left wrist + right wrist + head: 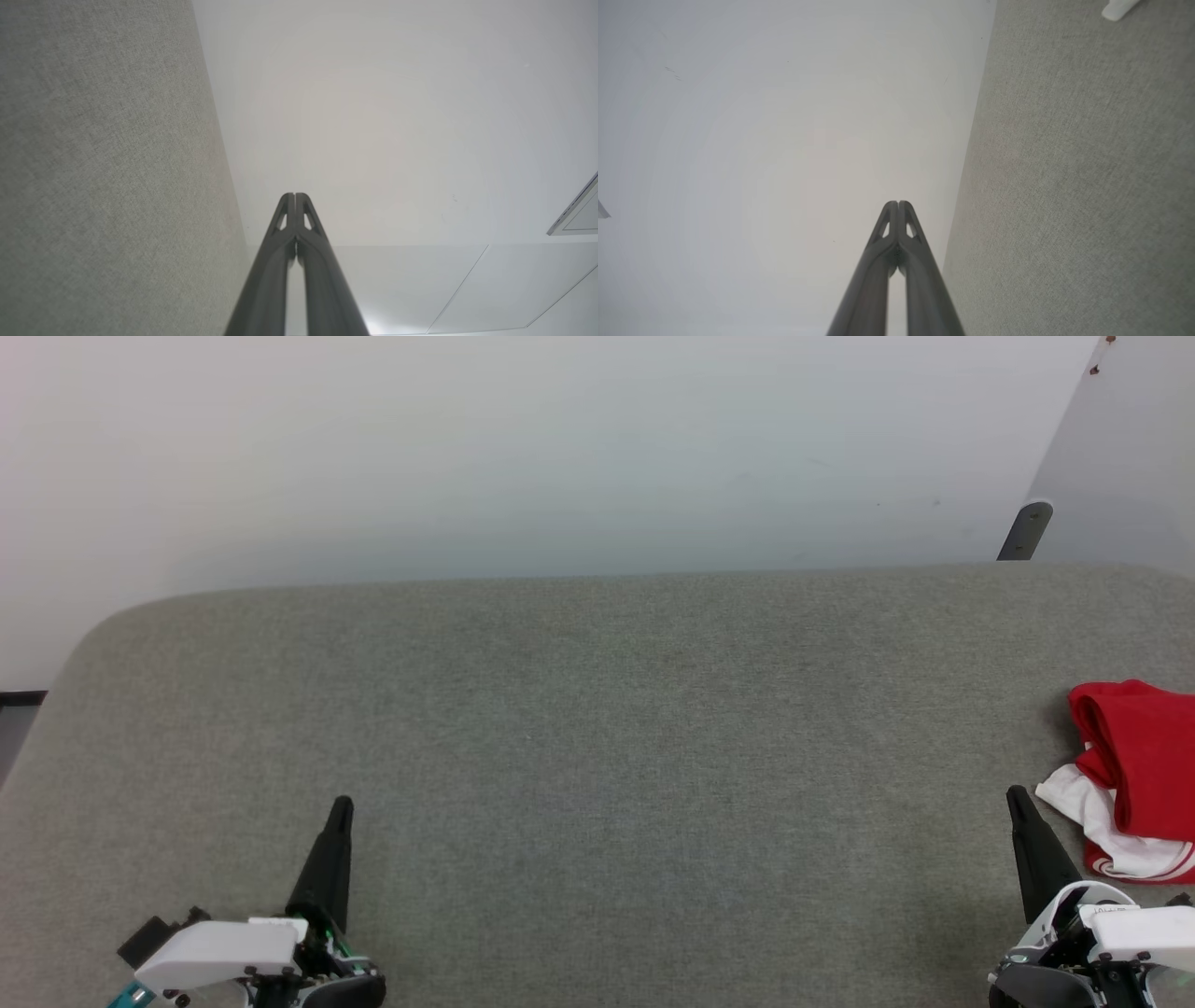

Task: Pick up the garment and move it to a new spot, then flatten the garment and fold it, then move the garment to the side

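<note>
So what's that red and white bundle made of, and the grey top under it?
The folded red and white garment looks like soft, thin, matte cloth, perhaps jersey knit: it slumps in loose folds. The wide grey tabletop seems covered in coarse matte woven fabric: a speckled weave shows all over. What is beneath that covering cannot be told.

A wide tabletop [597,756] covered in grey-green woven fabric, with rounded far corners. One thing lies directly on it: the garment [1134,765], a red jersey with a white, red-striped sleeve, folded in a loose stack at the tabletop's right side.
</note>
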Robot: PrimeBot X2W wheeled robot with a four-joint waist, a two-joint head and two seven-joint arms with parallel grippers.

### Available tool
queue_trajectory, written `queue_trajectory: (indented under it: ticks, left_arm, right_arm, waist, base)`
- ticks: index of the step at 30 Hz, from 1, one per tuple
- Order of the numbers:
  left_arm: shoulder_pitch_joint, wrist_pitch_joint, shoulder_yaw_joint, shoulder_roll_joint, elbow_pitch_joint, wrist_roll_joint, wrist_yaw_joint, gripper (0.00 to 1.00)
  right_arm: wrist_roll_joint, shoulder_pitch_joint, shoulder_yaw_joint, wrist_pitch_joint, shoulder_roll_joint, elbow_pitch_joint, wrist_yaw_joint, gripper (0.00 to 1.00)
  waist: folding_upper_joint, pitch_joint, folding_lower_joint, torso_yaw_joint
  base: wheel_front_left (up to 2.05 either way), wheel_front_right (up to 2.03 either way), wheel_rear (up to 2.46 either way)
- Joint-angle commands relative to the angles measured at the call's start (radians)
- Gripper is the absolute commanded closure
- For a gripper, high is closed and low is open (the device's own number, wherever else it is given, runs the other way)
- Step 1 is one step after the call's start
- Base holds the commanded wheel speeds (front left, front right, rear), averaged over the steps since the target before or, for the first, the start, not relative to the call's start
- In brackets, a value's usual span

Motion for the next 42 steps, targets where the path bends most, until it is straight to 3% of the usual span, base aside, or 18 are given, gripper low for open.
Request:
queue_trajectory:
  ticks: [1, 42]
  left_arm:
    - [-0.009, 0.003, 0.002, 0.0, 0.001, -0.003, -0.006, 1.0]
    - [-0.009, 0.003, 0.002, 0.0, 0.001, -0.003, -0.006, 1.0]
  right_arm:
    - [0.004, -0.003, 0.0, 0.002, 0.004, 0.0, 0.0, 1.0]
    - [0.004, -0.003, 0.0, 0.002, 0.004, 0.0, 0.0, 1.0]
  waist:
    - [-0.0001, 0.0, 0.0, 0.0]
    - [-0.0001, 0.0, 0.0, 0.0]
  base:
    - [0.0, 0.0, 0.0]
    - [0.0, 0.0, 0.0]
